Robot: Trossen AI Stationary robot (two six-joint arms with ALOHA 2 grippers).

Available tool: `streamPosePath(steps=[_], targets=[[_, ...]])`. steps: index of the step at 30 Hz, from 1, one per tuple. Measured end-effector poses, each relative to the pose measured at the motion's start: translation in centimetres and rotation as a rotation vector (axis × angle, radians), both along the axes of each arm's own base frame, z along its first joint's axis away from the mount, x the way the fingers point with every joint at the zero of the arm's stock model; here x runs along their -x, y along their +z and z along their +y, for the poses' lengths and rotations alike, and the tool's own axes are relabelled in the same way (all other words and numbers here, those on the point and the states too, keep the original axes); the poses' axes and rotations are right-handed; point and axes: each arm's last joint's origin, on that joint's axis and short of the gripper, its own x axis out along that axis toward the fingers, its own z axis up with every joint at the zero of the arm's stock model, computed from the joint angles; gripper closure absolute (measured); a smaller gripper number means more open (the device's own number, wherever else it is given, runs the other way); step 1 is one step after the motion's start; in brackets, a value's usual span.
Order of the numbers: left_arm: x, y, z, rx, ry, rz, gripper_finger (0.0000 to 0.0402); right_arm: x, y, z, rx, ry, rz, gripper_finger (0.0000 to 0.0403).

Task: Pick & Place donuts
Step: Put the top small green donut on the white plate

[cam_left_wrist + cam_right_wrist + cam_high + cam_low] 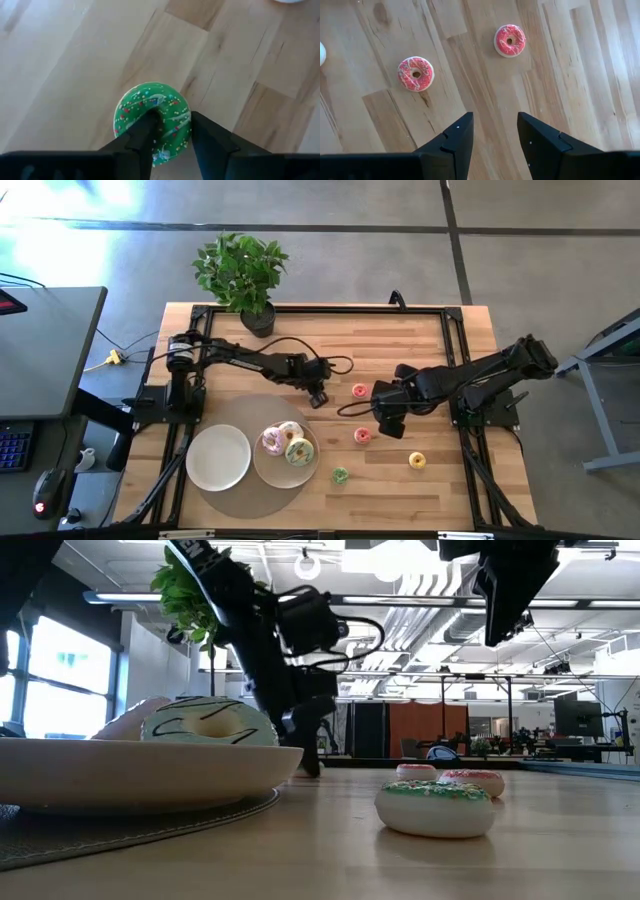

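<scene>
My left gripper (318, 396) is down at the table's middle, closing on a green mini donut (150, 117) with sprinkles; the gripper hides this donut in the high view. My right gripper (495, 125) hovers open above the table, right of centre (388, 423), touching nothing. Ahead of it, two red mini donuts (415, 73) (509, 40) lie flat on the wood. A yellow mini donut (417, 460) and another green mini donut (340, 475) also lie flat on the table. The pink (272, 442), cream-white (290, 430) and green (298, 452) large donuts rest on a plate (262, 468). My left gripper (172, 120) is taking the green mini donut by its ring wall (175, 125): one finger (145, 131) stands in the hole and the other (210, 137) at the outer edge. The fingers come from above, pointing down. The donut lies flat; whether it is off the table I cannot tell.
An empty white plate (218, 457) sits beside the donut plate, both on a round grey mat (235, 502). A potted plant (243, 275) stands at the table's far edge. Bare wood lies toward the near right corner.
</scene>
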Motion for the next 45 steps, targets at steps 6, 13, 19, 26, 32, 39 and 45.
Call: streamPosePath(steps=[6, 13, 19, 26, 32, 39, 45], targets=[[0.1, 0.1, 0.0, -0.027, 0.014, 0.007, 0.0385, -0.1, 0.0, 0.0, -0.001, -0.004, -0.009, 0.0253], [2.6, 3.8, -1.0, 0.042, -0.012, 0.065, 0.0378, -0.4, -0.1, 0.1, -0.011, -0.025, -0.054, 0.0253], [5.9, 8.4, -5.1, 0.06, -0.074, 0.108, 0.0393, -1.1, -1.4, 0.2, -0.016, -0.022, -0.121, 0.0254], [10.8, 12.7, -11.6, 0.065, -0.1, 0.079, 0.0398, -1.5, -3.5, 0.4, -0.069, -0.042, -0.192, 0.0254], [16.0, 12.2, -16.7, 0.062, 0.088, 0.222, 0.0398, -2.7, -4.8, 1.0, -0.154, 0.055, -0.33, 0.0254], [20.7, 8.6, -21.2, 0.162, 0.249, 0.247, 0.0398, -3.7, -5.4, 1.7, -0.259, 0.263, -0.476, 0.0254], [22.7, 5.9, -21.8, 0.169, 0.329, 0.242, 0.0393, -3.8, -5.5, 1.7, -0.244, 0.298, -0.507, 0.0254]])
